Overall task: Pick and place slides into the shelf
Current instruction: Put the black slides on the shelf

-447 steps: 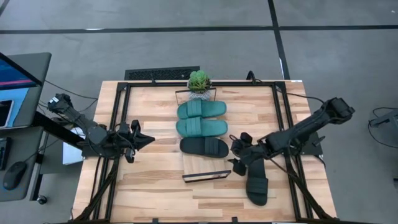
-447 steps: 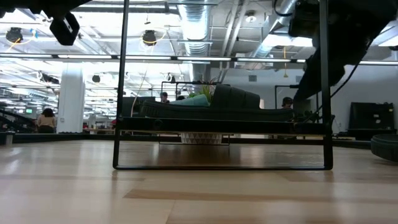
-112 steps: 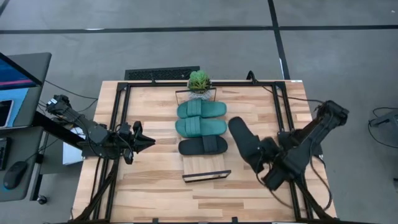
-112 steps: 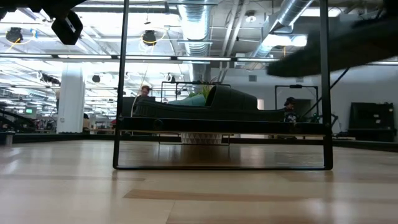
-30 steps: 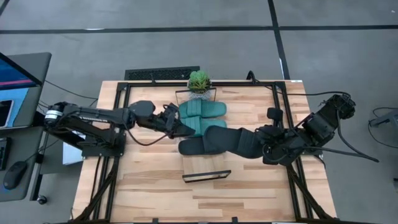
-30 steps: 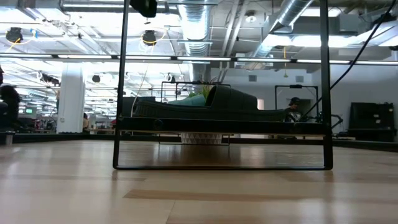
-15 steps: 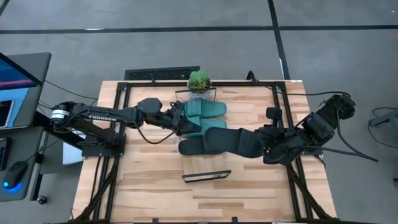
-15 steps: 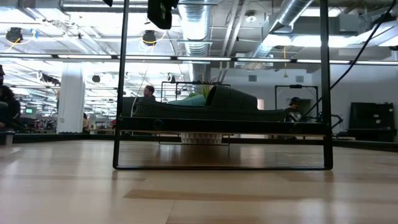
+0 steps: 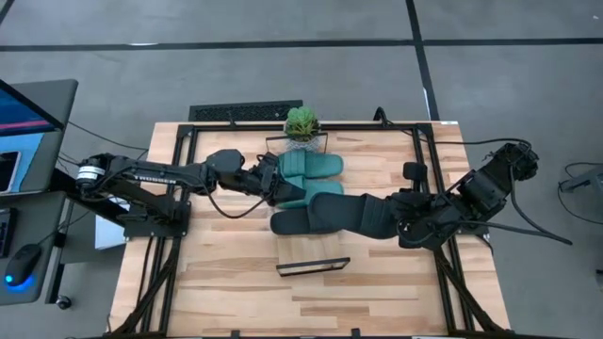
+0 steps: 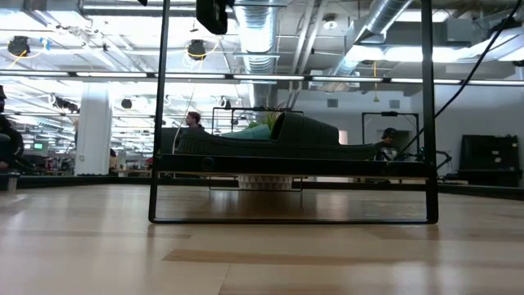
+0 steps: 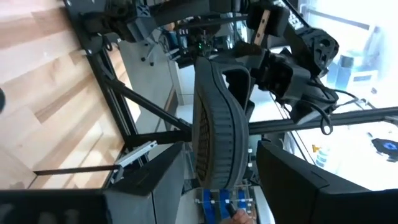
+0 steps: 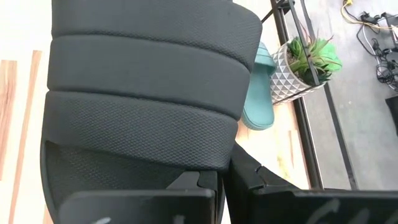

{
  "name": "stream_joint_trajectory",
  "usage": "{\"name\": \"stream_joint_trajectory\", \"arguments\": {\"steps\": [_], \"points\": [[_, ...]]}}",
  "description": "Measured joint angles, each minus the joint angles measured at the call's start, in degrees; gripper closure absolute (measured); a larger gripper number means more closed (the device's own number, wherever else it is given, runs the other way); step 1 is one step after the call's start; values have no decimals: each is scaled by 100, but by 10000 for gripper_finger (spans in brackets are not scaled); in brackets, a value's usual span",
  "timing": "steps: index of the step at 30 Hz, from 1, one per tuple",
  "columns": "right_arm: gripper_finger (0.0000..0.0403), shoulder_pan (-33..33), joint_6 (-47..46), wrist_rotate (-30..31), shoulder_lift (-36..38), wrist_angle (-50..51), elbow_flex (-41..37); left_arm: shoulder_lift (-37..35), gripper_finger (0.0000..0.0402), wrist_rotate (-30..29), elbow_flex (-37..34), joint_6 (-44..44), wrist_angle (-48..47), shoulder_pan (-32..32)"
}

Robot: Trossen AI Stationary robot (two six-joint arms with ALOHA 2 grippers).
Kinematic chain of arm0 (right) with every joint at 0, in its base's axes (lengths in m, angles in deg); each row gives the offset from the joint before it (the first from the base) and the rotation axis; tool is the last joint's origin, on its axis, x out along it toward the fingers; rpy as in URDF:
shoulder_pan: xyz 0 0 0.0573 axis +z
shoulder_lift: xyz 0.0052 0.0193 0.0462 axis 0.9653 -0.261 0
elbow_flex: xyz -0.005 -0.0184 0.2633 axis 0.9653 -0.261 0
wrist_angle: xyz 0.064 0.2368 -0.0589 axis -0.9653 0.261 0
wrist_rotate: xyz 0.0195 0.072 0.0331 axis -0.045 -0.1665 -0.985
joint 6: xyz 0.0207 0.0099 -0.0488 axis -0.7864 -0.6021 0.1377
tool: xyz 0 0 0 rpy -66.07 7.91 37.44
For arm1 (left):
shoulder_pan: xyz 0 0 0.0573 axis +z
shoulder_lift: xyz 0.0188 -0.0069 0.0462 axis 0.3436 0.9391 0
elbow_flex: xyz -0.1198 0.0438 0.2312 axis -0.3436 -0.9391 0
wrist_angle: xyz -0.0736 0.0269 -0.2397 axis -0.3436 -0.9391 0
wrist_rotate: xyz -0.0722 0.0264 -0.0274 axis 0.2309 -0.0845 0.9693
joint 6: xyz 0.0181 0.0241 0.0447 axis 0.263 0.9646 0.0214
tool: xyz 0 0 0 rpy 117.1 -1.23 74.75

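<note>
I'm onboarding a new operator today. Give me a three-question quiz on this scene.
1. True or false: the right tool holds a black slide.
2. Which plant stands at the shelf's far end? A) potted succulent B) cactus in a glass C) none
3. Fill in: the left tool reaches toward the ___ slide.

Key: 1 true; 2 A; 3 black.

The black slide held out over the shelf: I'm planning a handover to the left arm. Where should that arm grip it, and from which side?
Grip the free heel end of the black slide, coming from the left end effector side. The right end effector already holds the toe end, and the slide stretches flat toward the left arm, leaving that end open.
</note>
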Motion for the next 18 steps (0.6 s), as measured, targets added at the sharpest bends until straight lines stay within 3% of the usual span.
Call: {"name": "stream_joint_trajectory", "arguments": {"steps": [18], "points": [[403,-477,524,-149,0,-134,0,0,211,-326,0,215,-26,24]]}}
